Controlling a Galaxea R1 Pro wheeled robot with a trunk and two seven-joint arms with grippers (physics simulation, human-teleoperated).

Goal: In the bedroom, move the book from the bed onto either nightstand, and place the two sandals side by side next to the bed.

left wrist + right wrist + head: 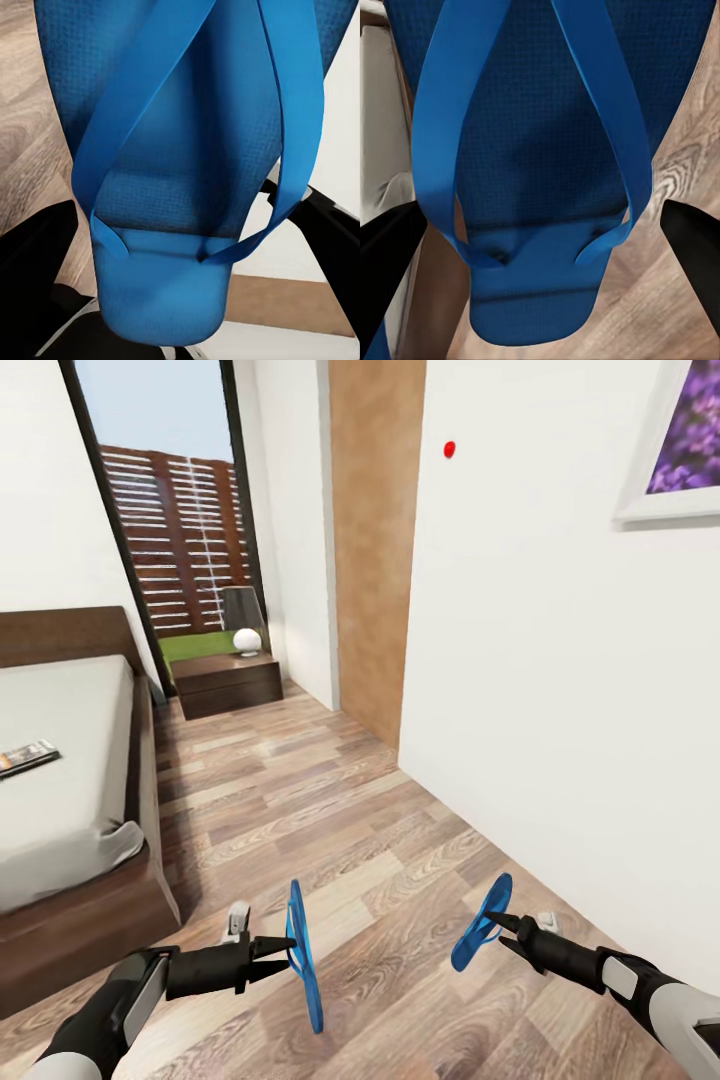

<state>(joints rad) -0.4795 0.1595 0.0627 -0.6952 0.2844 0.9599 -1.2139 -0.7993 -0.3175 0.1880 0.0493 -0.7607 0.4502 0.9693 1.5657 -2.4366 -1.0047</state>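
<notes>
Head view, book point(26, 758) on bed point(70, 780) (title unreadable), plain blue sandals point(303, 956)

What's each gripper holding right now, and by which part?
Each holds one blue sandal on edge above the floor: the left gripper grips the left sandal, the right gripper the right sandal, each apparently around its middle.

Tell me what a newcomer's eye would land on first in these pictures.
Two bright blue sandals held on edge above the wood floor: the left gripper grips the left sandal, the right gripper the right sandal. Further back at left, the book lies on the bed, with the nightstand beyond by the window.
</notes>
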